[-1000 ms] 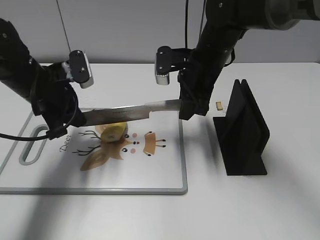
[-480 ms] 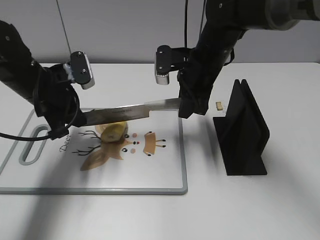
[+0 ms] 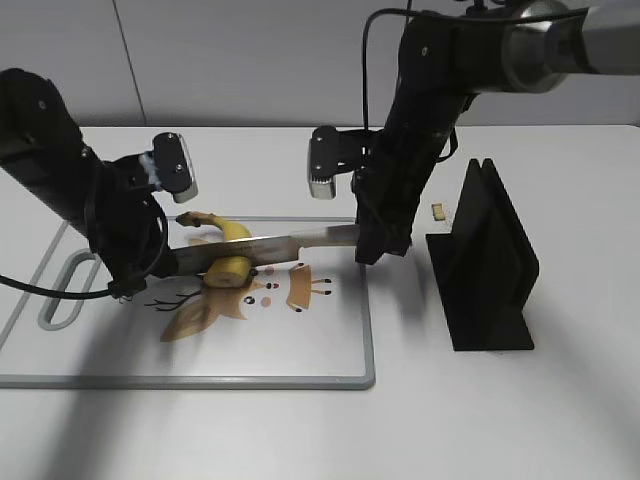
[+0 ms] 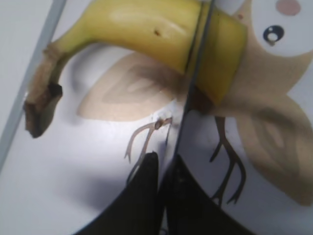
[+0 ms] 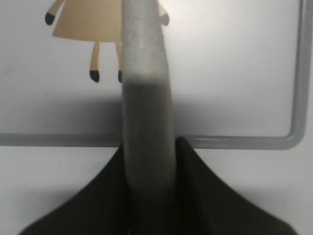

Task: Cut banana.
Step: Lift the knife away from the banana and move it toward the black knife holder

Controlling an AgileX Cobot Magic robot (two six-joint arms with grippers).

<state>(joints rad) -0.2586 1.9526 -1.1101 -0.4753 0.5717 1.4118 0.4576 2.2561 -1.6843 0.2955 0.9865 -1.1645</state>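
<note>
A yellow banana (image 3: 222, 227) lies on the white cutting board (image 3: 300, 350) with a deer print. A long knife (image 3: 290, 243) lies level across it, pressed down into the banana, with a short end piece (image 3: 228, 270) on the near side of the blade. My right gripper (image 3: 375, 240) is shut on the knife handle (image 5: 145, 98). My left gripper (image 3: 150, 262) is shut on the blade tip. In the left wrist view the blade edge (image 4: 195, 73) runs through the banana (image 4: 142, 27), splitting off the end piece (image 4: 225, 54); the fingertips (image 4: 165, 164) pinch the blade.
A black knife stand (image 3: 485, 260) stands right of the board. A small tan bit (image 3: 438, 210) lies on the table beside it. The board's grey rim (image 5: 296, 98) shows in the right wrist view, its handle slot (image 3: 65, 290) at the left in the exterior high view.
Both arms have lowered the knife from above the banana into it. The banana's stem end now shows behind the blade.
</note>
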